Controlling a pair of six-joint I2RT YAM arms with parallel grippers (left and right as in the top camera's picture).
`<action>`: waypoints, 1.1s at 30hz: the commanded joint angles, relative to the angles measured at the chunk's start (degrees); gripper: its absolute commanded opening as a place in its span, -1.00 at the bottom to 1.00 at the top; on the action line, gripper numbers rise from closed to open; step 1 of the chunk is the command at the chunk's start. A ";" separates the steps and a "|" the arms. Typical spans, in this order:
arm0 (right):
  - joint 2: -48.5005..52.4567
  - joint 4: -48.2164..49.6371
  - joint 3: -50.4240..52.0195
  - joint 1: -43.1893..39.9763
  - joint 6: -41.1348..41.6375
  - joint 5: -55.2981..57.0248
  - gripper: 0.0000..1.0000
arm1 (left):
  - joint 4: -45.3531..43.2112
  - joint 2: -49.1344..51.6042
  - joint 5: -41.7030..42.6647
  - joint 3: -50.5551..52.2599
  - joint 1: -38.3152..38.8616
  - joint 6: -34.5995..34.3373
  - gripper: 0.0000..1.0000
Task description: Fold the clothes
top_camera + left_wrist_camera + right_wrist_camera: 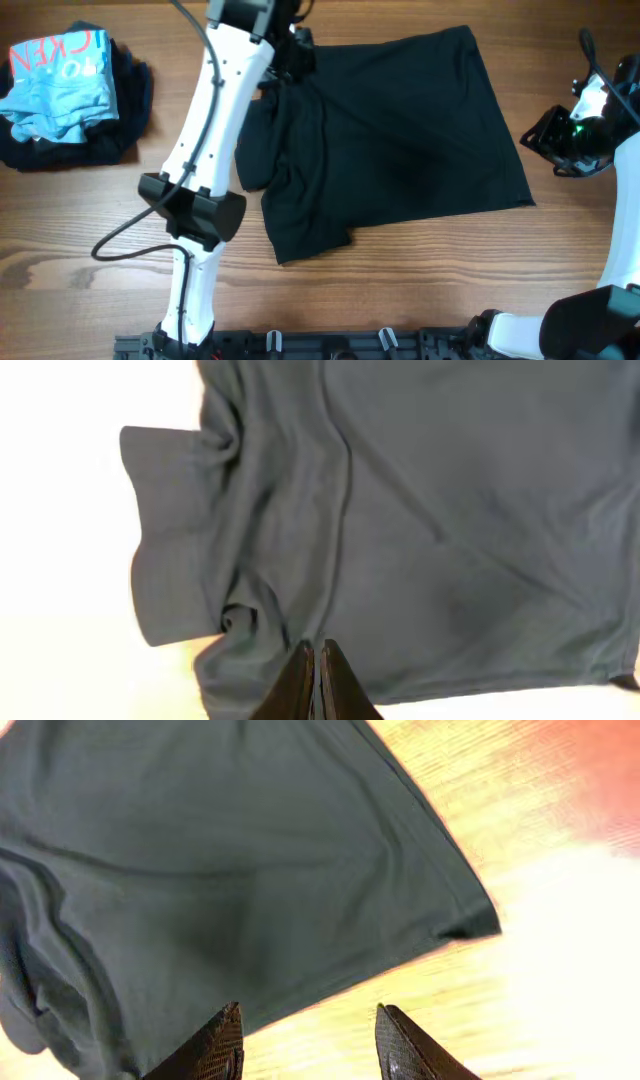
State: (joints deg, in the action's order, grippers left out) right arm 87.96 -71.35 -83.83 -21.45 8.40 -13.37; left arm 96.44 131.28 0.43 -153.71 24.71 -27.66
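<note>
The black T-shirt lies spread on the wooden table, its left side bunched and partly folded over. It fills much of the left wrist view and the right wrist view. My left gripper is at the shirt's far left edge, with its fingers pressed together high above the fabric. My right gripper hovers just off the shirt's right edge, open and empty, with the shirt's corner ahead of it. No logo or collar tag shows.
A light-blue garment with red lettering lies on a dark pile of clothes at the far left. A black cable loops from the left arm over the wooden table. A rail runs along the front edge.
</note>
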 commanded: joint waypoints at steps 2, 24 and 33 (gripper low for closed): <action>-3.34 -1.42 -0.68 0.28 2.51 3.06 -0.14 | 0.11 -0.15 -1.68 -0.04 5.75 -1.33 -0.92; -6.32 0.09 -0.57 0.28 0.42 3.04 0.12 | 0.11 -23.91 -13.38 -0.04 3.43 0.24 -0.13; -6.32 0.44 -0.57 0.28 0.35 3.02 0.22 | 0.07 -42.56 -20.13 18.16 3.39 -7.74 0.12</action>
State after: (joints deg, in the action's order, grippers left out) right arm 82.37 -71.13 -83.83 -21.45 8.99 -11.25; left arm 96.73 95.90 -13.96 -147.50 28.10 -28.95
